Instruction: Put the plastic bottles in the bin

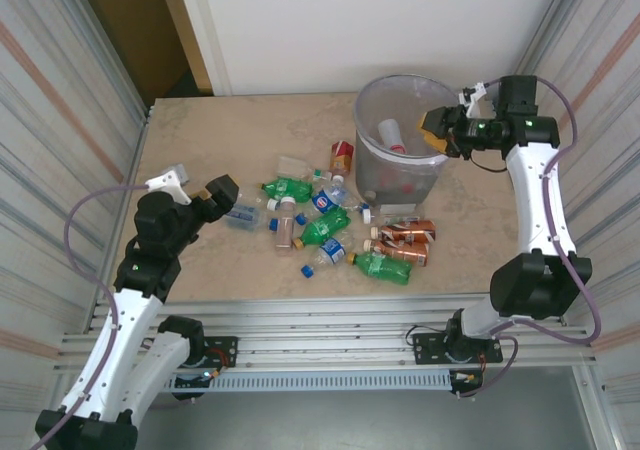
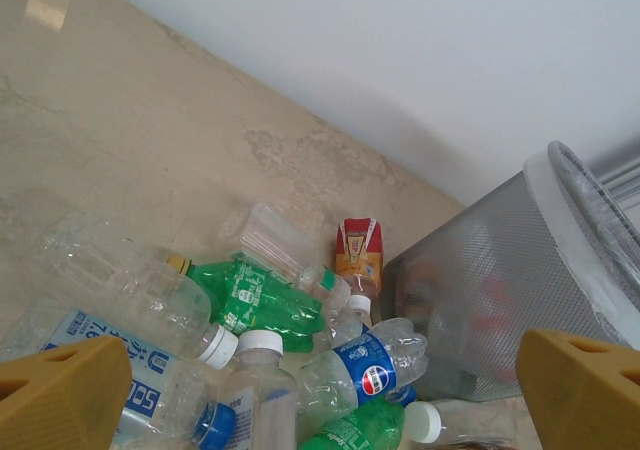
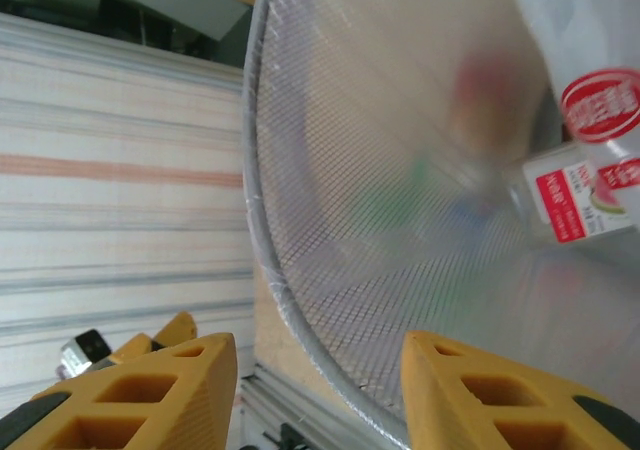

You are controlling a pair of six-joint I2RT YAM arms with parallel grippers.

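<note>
Holding plastic bottles (image 1: 288, 188), the beige marbled table (image 1: 200, 140) meets a white wall (image 1: 380, 20).

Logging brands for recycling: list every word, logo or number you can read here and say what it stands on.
No text is clear enough to quote.
Round Pepsi-style logo, wording illegible: blue-labelled bottle.
Big white letters, partly hidden, unreadable: pale-blue-labelled bottle.
White print, too small: green bottle.
Blurred label: red-and-yellow bottle.
Blurred white print: red-labelled bottle in the bin.
</note>
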